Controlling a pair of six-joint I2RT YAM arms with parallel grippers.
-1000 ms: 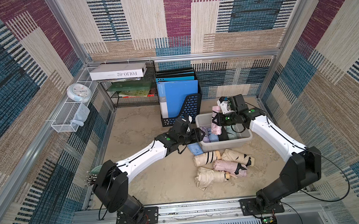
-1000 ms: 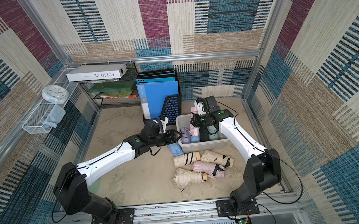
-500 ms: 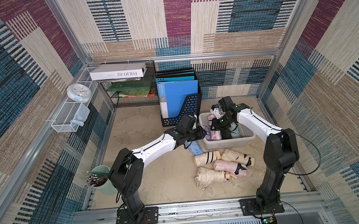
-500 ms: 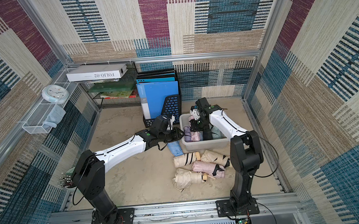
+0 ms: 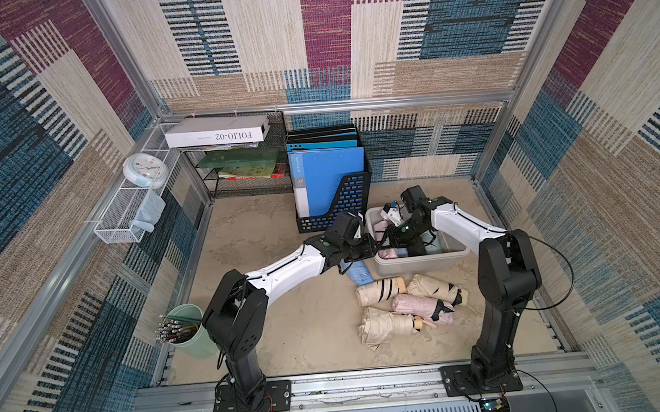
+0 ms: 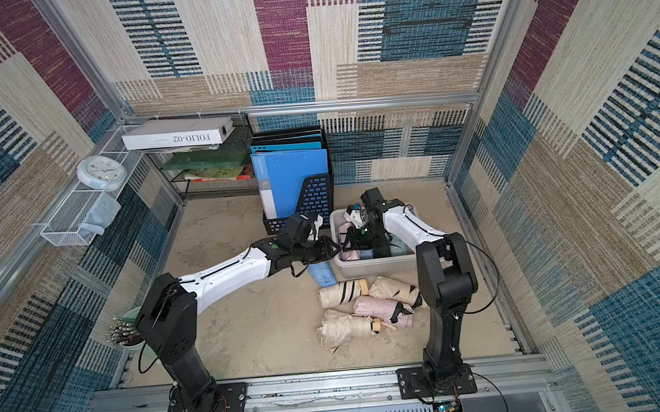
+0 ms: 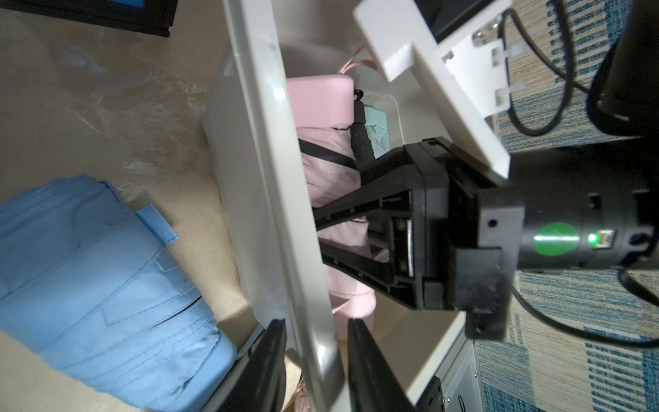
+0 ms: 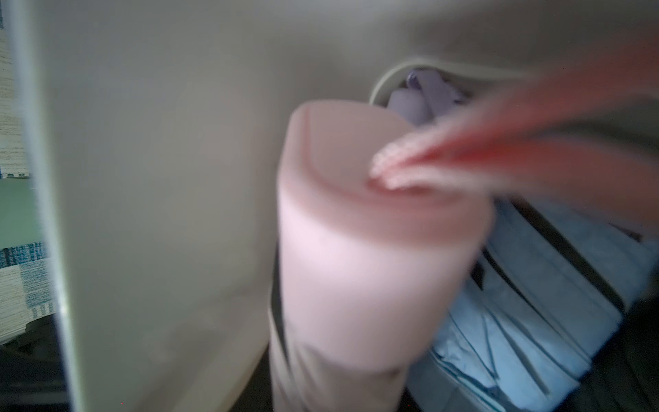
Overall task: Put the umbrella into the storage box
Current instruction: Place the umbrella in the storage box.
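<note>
Patchwork carpet lines the walls around a sandy floor (image 5: pixel 308 332), and the only readable writing is "FOLIO-02", upside down on the one white box (image 5: pixel 216 130) on the far-left shelf. The storage box (image 5: pixel 420 263) sits right of centre. One pink umbrella (image 7: pixel 328 167) lies inside it among others, one blue umbrella (image 5: pixel 359 272) lies just beside its left wall, and a heap of four (image 5: pixel 403 307), three beige and one pink, lies on its near side. The left gripper (image 7: pixel 315 323) stands open astride the box's left rim, one finger inside and one outside, while the right gripper (image 7: pixel 322 237) reaches into the box with its jaws parted across the pink umbrella.
</note>
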